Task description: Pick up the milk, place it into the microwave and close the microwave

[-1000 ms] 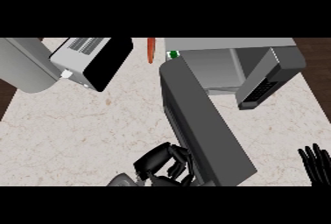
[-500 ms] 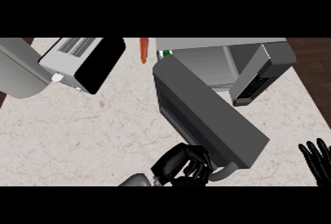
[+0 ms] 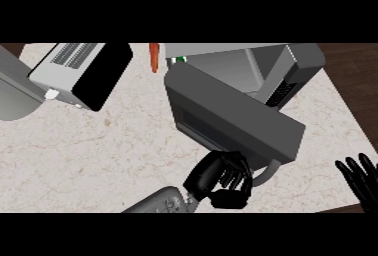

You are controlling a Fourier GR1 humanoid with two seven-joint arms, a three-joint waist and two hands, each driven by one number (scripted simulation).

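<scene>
The microwave (image 3: 295, 65) stands at the back right with its cavity open. Its dark grey door (image 3: 229, 117) hangs partly open, slanting from the back middle toward the front right. A small white and green bit of the milk (image 3: 177, 60) peeks over the door's far end, at the cavity's left front corner. My left hand (image 3: 218, 180) is at the door's near edge, beside the grey handle (image 3: 269, 172), fingers curled against the door with nothing seen inside them. My right hand (image 3: 362, 182) rests at the lower right edge, fingers straight and up.
A silver toaster (image 3: 81, 75) sits at the back left. An orange carrot (image 3: 153, 56) lies between it and the microwave. A grey rounded object (image 3: 15, 95) shows at the far left edge. The counter's right edge (image 3: 347, 107) runs close past the microwave.
The door has swung toward the microwave, its near end moving right. My left hand has followed it up and right along the door's edge. The right hand stays put.
</scene>
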